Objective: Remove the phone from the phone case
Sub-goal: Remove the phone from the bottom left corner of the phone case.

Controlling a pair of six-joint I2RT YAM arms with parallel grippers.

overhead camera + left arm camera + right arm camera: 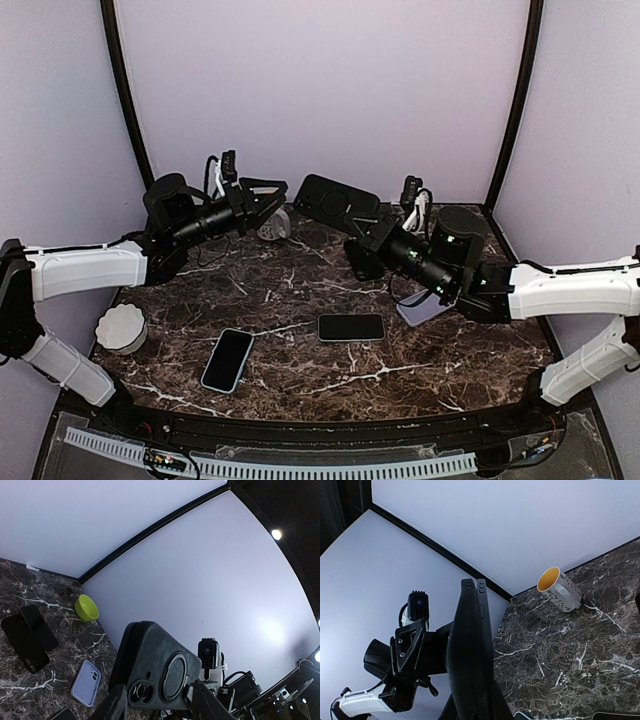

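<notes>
Right arm: the fingers (368, 228) are closed tight on the black phone case (335, 200) and hold it in the air above the far middle of the marble surface (300, 385). In the left wrist view the case's back shows, with a camera cutout and a round ring. In the right wrist view it stands edge-on, with two thin layers close together along its top. Which layer is the phone cannot be told.

Left arm: the fingers (280, 200) stand partly apart at the case's free end. Contact with the case cannot be confirmed.

On the surface: a blue-edged phone (228, 360) and a dark phone (351, 327) near the front, a lavender case (86, 682), a green bowl (86, 606), a mug (559, 589) standing upright and a white ridged cup (122, 328).
</notes>
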